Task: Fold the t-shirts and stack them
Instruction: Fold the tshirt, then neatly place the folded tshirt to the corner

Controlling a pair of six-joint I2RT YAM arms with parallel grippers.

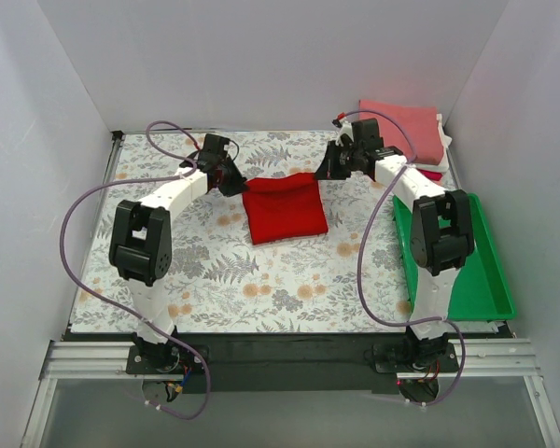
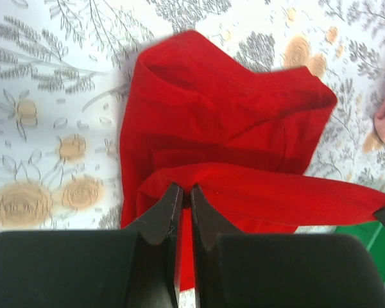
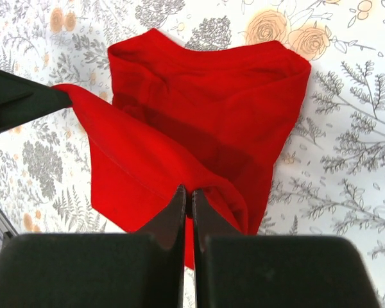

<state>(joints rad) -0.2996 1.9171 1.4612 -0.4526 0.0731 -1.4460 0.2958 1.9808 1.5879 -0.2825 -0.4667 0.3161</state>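
Closest to the lens, the left gripper [image 2: 181, 190] has its two black fingers pressed nearly together on a raised edge of the red shirt [image 2: 224, 122], clamping the cloth. The right gripper [image 3: 187, 191] is likewise clenched on an edge of the same shirt. In its own camera the lifted hem runs across to the other tool's tip at the left of that view.

Seen from above, the red shirt [image 1: 285, 207] lies as a rough, partly folded square around the middle of the worktop [image 1: 215, 271], somewhat nearer the far edge. The left gripper [image 1: 235, 182] is at the shirt's far left corner and the right gripper [image 1: 325, 171] at its far right corner.

A stack of folded shirts [image 1: 403, 126] sits in the far right corner, pink on top with white and a sliver of darker red below. A green tray [image 1: 490, 280] lies along the right edge, apart from the red shirt
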